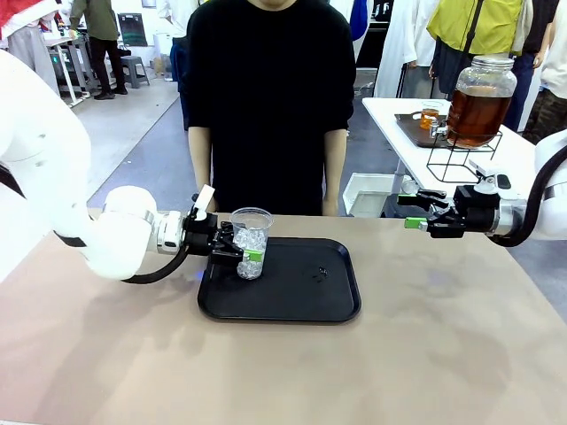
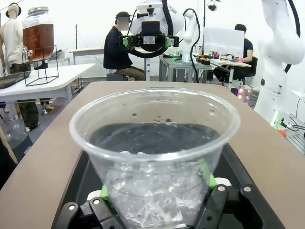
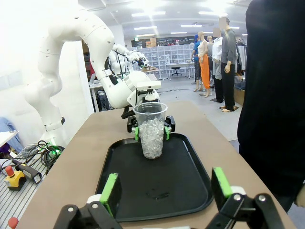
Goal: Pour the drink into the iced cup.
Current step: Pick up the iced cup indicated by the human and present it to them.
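The iced cup (image 1: 252, 237), clear plastic and half full of ice, stands upright on the left part of a black tray (image 1: 337, 301). My left gripper (image 1: 241, 247) is shut on it low down, one green pad on each side. In the left wrist view the cup (image 2: 155, 143) stands between the pads (image 2: 206, 175), which touch its wall. My right gripper (image 1: 409, 211) hangs open and empty above the table's far right, and its fingers (image 3: 110, 190) point at the cup (image 3: 152, 131) across the tray (image 3: 186, 191). A glass dispenser of brown drink (image 1: 479, 102) stands on a white side table.
A person in black (image 1: 270, 97) stands at the far edge, right behind the tray. The dispenser sits on a wire stand beyond the right arm. Brown tabletop lies bare in front of the tray and to its right.
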Motion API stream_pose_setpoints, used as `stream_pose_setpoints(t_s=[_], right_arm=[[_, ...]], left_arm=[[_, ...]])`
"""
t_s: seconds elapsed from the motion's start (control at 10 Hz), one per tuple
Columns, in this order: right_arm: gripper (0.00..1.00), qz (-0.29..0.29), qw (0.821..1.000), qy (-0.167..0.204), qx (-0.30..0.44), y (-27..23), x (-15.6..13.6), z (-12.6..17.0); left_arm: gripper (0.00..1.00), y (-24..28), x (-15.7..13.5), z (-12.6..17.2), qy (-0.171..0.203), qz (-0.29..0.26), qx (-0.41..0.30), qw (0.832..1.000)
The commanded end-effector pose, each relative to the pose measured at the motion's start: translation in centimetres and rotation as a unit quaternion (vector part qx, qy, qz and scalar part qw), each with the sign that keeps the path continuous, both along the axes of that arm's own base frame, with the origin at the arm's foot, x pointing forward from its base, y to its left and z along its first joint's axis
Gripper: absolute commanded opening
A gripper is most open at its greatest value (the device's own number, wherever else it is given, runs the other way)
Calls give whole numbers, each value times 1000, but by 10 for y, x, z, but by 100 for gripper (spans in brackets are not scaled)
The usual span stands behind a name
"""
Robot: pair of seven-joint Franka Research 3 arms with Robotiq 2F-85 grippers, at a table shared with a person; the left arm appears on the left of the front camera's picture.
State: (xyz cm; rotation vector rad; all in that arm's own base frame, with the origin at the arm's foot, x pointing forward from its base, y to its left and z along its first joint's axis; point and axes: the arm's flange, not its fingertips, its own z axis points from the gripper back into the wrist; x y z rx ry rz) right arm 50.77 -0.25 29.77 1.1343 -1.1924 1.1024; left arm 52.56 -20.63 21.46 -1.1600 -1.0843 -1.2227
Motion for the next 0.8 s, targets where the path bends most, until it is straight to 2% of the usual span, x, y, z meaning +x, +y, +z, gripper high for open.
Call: stream_pose_setpoints(t_s=[0.0,0.3,0.7], right_arm=[[100,-2,1000,-2,-2,0,1,2],[100,-2,1000,-2,-2,0,1,2],[100,-2,1000,-2,-2,0,1,2]], left_arm=[[80,-3,2,1,-1,9,-10,1000],[80,-1,1,9,-5,16,-25,1000],[80,-29,13,72,-25,11,-32,999]])
